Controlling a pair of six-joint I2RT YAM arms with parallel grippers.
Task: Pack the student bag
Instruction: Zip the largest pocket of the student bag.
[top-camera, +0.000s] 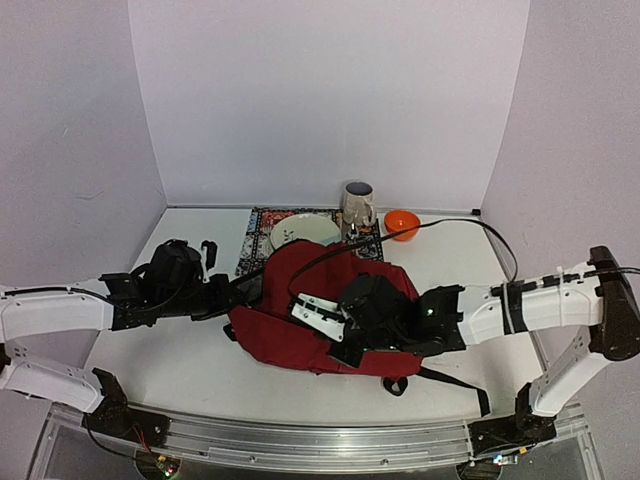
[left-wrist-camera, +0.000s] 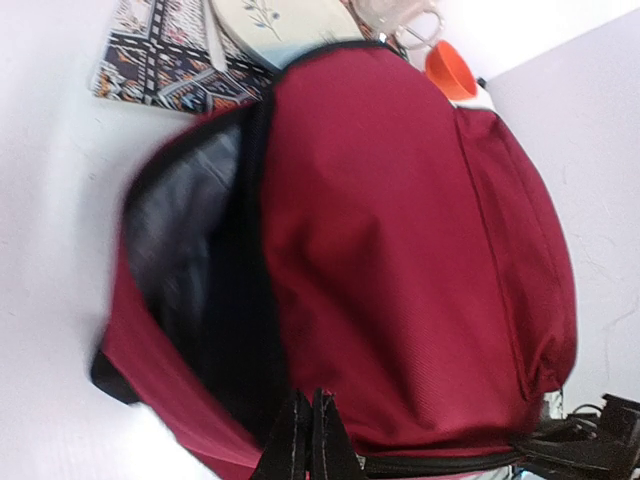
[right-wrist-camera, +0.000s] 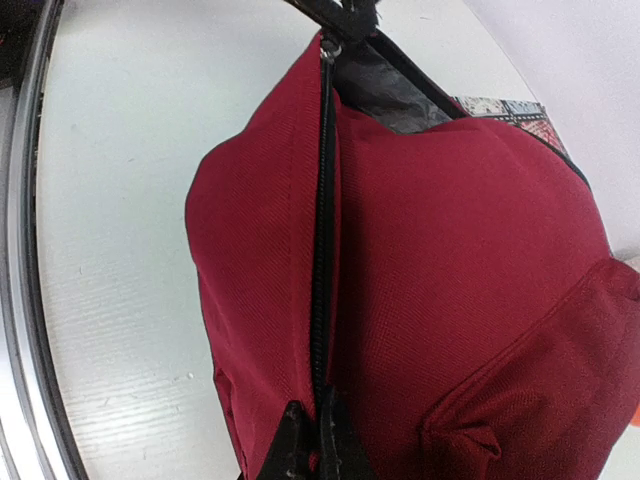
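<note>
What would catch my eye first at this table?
The dark-red student bag lies mid-table, its grey-lined mouth gaping. The left gripper and right gripper reach in from either side, pinched shut on its edges. Behind it sit a mug and an orange bowl.

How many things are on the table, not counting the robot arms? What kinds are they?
Bags: 1, the student bag
Mats: 1, the patterned mat
Mugs: 1, the mug
Dishes: 2, the white dish and the orange bowl
Total: 5

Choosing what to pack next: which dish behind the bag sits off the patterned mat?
The small orange bowl, on bare table right of the mat; the white floral bowl and beige mug stand on it.
</note>
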